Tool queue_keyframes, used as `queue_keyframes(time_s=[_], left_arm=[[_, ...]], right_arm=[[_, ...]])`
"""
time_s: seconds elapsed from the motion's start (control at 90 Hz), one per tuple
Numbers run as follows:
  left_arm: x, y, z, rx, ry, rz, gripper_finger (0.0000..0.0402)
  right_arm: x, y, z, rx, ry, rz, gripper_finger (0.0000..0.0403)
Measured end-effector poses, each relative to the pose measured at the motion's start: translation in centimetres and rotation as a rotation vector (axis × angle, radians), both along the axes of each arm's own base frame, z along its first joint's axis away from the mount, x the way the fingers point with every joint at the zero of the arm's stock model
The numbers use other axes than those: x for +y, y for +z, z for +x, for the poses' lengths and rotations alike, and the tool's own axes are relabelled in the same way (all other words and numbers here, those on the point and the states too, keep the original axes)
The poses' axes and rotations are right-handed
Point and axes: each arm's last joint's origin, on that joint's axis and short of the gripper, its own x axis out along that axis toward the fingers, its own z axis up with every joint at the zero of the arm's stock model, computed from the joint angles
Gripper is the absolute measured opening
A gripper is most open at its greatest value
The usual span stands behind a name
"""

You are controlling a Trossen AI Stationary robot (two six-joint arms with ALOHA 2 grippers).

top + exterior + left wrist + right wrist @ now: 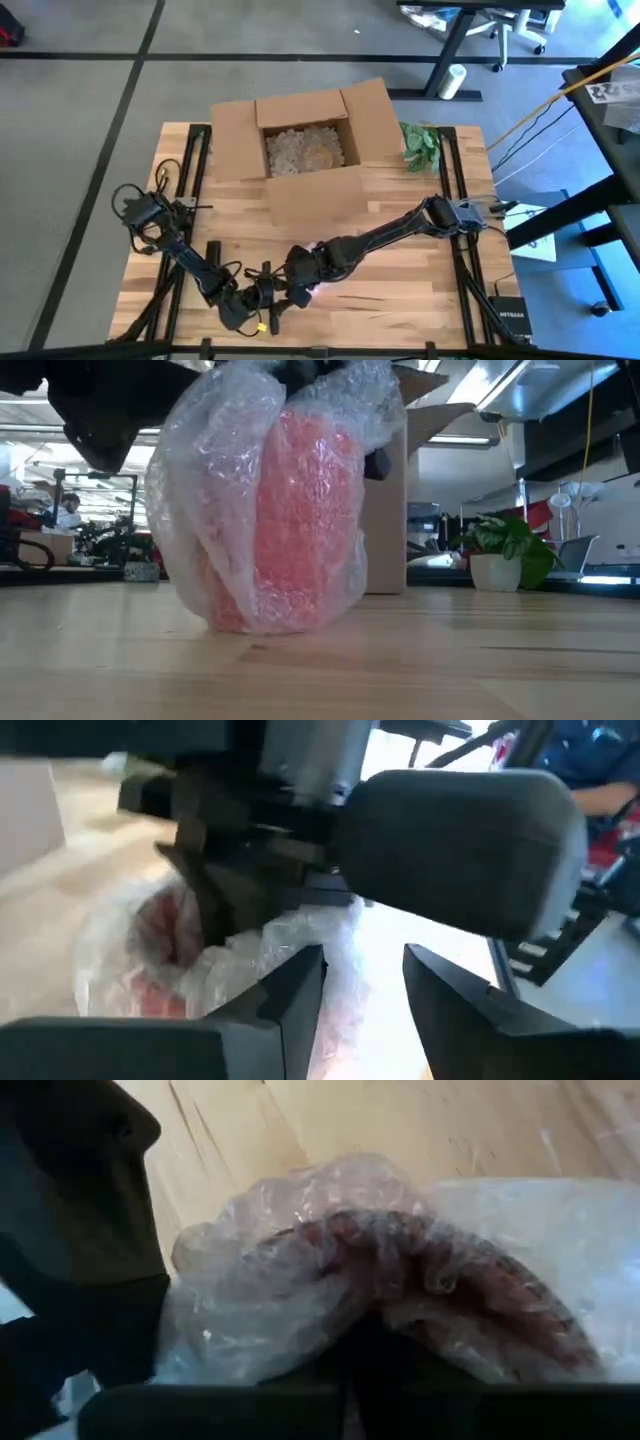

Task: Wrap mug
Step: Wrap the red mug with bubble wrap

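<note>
A red mug swathed in clear bubble wrap stands upright near the front of the wooden tabletop, directly beneath the right hand, whose grip is hidden, while the released left hand waits just beside it.

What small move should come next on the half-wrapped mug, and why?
Probably tuck the loose bubble wrap flap down with the left gripper, whose fingers are open beside it. The wrap bulges off the red mug while the right gripper sits over it.
</note>
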Motion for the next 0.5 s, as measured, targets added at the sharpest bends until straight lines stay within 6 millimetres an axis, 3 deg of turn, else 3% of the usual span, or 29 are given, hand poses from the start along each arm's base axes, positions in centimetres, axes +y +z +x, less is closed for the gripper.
queue_keyframes(time_s=[0.2, 0.5], left_arm=[[0.0, -0.1, 0.0, 0.004, 0.001, 0.005, 0.0129], [0.1, -0.3, -0.1, 0.012, 0.007, -0.002, 0.0129]], right_arm=[[0.4, 1.7, -0.5, 0.04, 0.009, 0.018, 0.0], [2.2, 10.3, -3.1, -0.003, 0.016, -0.164, 0.0]])
